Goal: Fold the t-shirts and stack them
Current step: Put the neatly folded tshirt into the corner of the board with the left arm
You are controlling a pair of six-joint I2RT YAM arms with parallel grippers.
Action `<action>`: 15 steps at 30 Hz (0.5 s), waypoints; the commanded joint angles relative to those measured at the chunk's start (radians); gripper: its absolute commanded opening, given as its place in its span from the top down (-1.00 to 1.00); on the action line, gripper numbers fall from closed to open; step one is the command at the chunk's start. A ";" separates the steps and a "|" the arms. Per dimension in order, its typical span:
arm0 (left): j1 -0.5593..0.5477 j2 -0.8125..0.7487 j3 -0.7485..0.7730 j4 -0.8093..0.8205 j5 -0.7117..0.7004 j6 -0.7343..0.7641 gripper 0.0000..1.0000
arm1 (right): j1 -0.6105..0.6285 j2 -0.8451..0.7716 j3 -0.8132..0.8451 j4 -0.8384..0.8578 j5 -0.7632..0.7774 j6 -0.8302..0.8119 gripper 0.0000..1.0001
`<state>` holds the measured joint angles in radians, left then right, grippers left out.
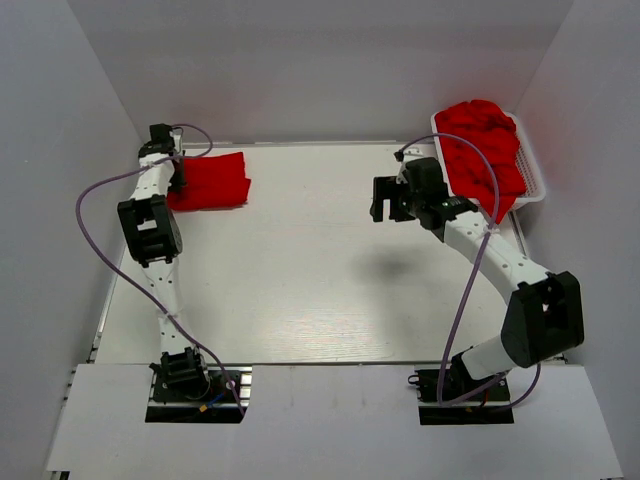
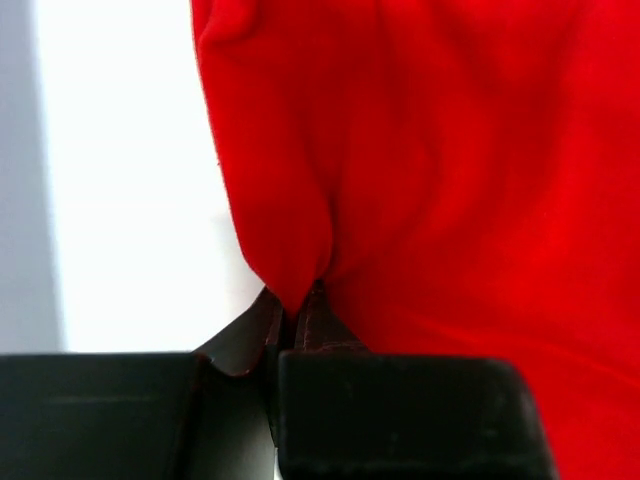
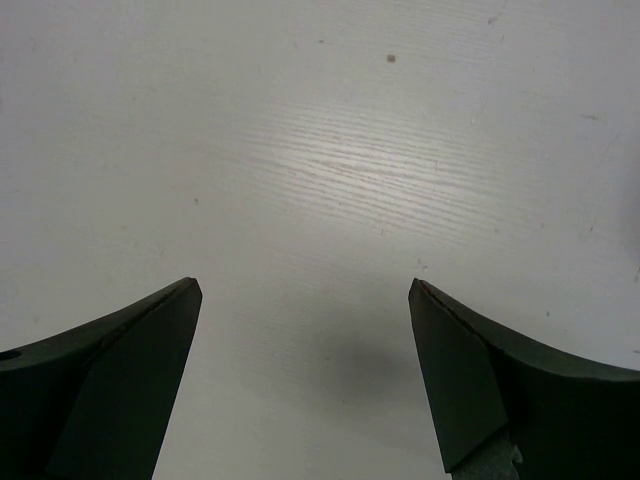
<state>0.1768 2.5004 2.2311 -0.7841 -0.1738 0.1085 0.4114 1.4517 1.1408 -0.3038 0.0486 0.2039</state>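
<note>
Folded shirt [image 1: 212, 182]: lies flat at the far-left corner of the table [image 1: 300, 270].
Left gripper [image 2: 300, 312]: fingers closed tight, pinching a fold at this shirt's edge.
Right gripper [image 3: 305, 290]: fingers spread wide, holding nothing, above bare tabletop.
Other shirts [image 1: 480, 150]: heaped in the basket [image 1: 537, 180], far right.
</note>
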 commanded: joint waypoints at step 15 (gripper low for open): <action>0.121 0.035 0.099 0.146 -0.130 0.138 0.72 | -0.005 0.200 0.240 -0.092 -0.073 0.014 -0.81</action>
<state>0.2947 2.5488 2.2837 -0.6811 -0.2794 0.2367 0.4107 1.6386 1.3300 -0.3943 -0.0010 0.2066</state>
